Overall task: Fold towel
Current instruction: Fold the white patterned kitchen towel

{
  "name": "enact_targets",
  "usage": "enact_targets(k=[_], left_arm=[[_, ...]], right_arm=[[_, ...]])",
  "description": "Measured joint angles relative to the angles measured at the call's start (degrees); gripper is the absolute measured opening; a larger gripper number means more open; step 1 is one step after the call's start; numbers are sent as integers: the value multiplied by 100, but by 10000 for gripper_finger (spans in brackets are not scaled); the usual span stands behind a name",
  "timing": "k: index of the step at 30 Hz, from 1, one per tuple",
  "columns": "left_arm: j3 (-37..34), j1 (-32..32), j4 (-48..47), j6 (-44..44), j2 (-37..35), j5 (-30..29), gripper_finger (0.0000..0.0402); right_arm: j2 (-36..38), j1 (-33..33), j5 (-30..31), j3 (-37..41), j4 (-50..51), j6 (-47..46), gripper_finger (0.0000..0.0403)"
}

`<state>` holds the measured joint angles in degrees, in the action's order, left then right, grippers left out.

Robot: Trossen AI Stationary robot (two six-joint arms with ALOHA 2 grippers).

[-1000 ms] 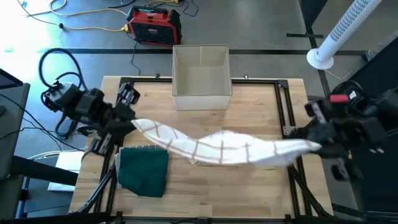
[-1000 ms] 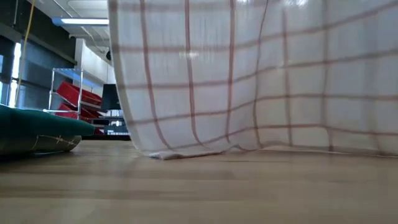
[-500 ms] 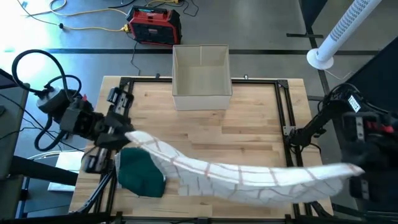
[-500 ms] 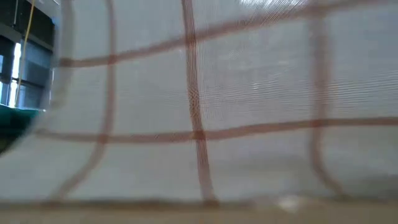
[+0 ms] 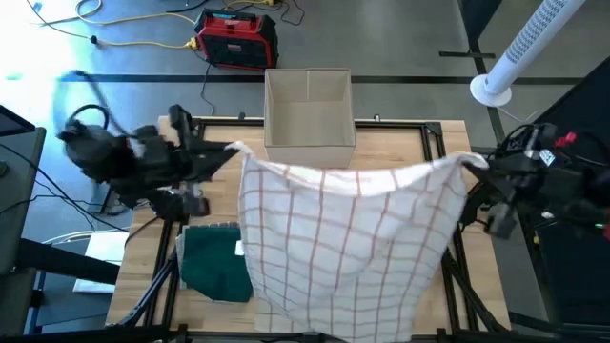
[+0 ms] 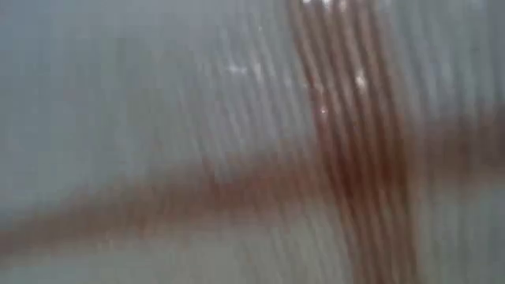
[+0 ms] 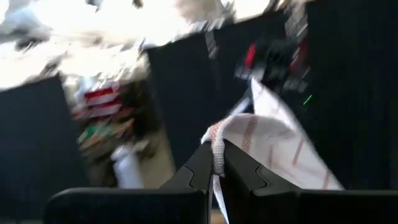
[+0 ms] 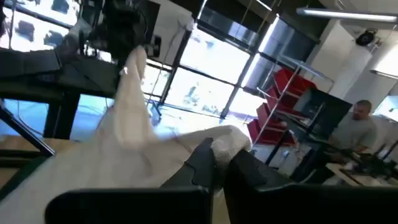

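A white towel with red-brown checks (image 5: 348,243) hangs spread wide between my two grippers, its lower edge reaching the table's near edge. It fills the low view (image 6: 252,142). My left gripper (image 5: 232,150) is shut on the towel's far left corner, above the table's far left. My right gripper (image 5: 474,164) is shut on the far right corner, above the table's right edge. A folded dark green towel (image 5: 217,264) lies flat on the table at the near left, partly under the checked towel. My left gripper pinches the towel's corner (image 7: 216,134) between its two fingers, which lie level and point toward the table's right. The cloth runs from there across to the other arm. My right gripper pinches the opposite corner (image 8: 225,140) between its two fingers, bunched; the fingers point toward the table's left. The towel hangs below both, its top edge sagging a little between them.
A white open box (image 5: 309,116) stands at the table's far edge, just behind the towel's top edge. A black frame (image 5: 438,171) runs around the wooden table. A red device (image 5: 235,38) sits on the floor beyond. A person (image 8: 357,134) sits in the room behind.
Both grippers have swung toward the near edge with the towel stretched as a rope-like band, then up and back toward the far edge. The towel has opened from that twisted band into a wide hanging sheet, now covering the table's middle.
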<state>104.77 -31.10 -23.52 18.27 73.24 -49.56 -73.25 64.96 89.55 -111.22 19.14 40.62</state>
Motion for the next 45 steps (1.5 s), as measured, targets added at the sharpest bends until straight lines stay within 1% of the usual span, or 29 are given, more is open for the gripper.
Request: enact_targets(k=[2,3,5,7,10,11,12,13,14,15,18,25,27,30,33,34,38,39,43,45], left_arm=[[-11,280,-870,-596,47,80,7],[-14,421,-1268,-901,75,166,7],[-15,671,-1950,-1375,153,350,7],[-15,888,-2517,-1610,248,413,7],[-138,1234,-3044,-1759,370,448,7],[-232,1366,-3146,-1793,386,502,7],[-361,1504,-3176,-1802,387,599,7],[-508,1656,-3187,-1779,381,713,7],[-644,1829,-3201,-1722,375,841,7],[-784,2005,-3203,-1670,373,972,7],[-1154,2465,-3199,-1603,373,1453,7],[-1689,3204,-3061,-1012,373,1772,7],[-1696,3419,-2834,-878,373,2017,7],[-1697,3701,-2659,-908,367,2777,7],[-1883,3798,-2629,-1068,367,3056,7],[-1984,3799,-2644,-1199,367,3130,7],[-2656,3679,-2623,-1787,367,3763,7],[-2857,3607,-2628,-1966,368,3900,7],[-3524,3173,-2646,-2687,378,4267,7],[-3730,2924,-2607,-3016,376,4454,7]], right_arm=[[115,-96,-152,40,997,-1253,4],[173,-127,-55,62,1613,-1944,4],[277,-192,6,76,3154,-3558,4],[325,-246,-81,79,4736,-5439,4],[314,-317,-311,93,7033,-8146,4],[323,-376,-390,175,7096,-8764,4],[442,-478,-411,415,6844,-8585,4],[537,-558,-515,623,6625,-8175,4],[625,-628,-625,779,6322,-7964,4],[708,-718,-759,943,6269,-7919,4],[987,-1035,-1293,1488,6594,-8583,4],[1684,-1601,-2425,3144,7036,-10275,4],[1844,-1707,-2594,3554,7093,-10599,4],[2026,-1777,-2845,4064,7079,-10873,4],[2172,-1811,-3050,4478,7086,-11162,4],[2205,-1811,-3218,4595,7082,-11253,4],[2237,-1807,-4170,5044,6879,-11495,4],[2235,-1807,-4542,5140,6753,-11450,4],[2222,-1805,-6358,5490,5992,-11016,4],[2222,-1805,-7065,5586,5709,-10901,4]])
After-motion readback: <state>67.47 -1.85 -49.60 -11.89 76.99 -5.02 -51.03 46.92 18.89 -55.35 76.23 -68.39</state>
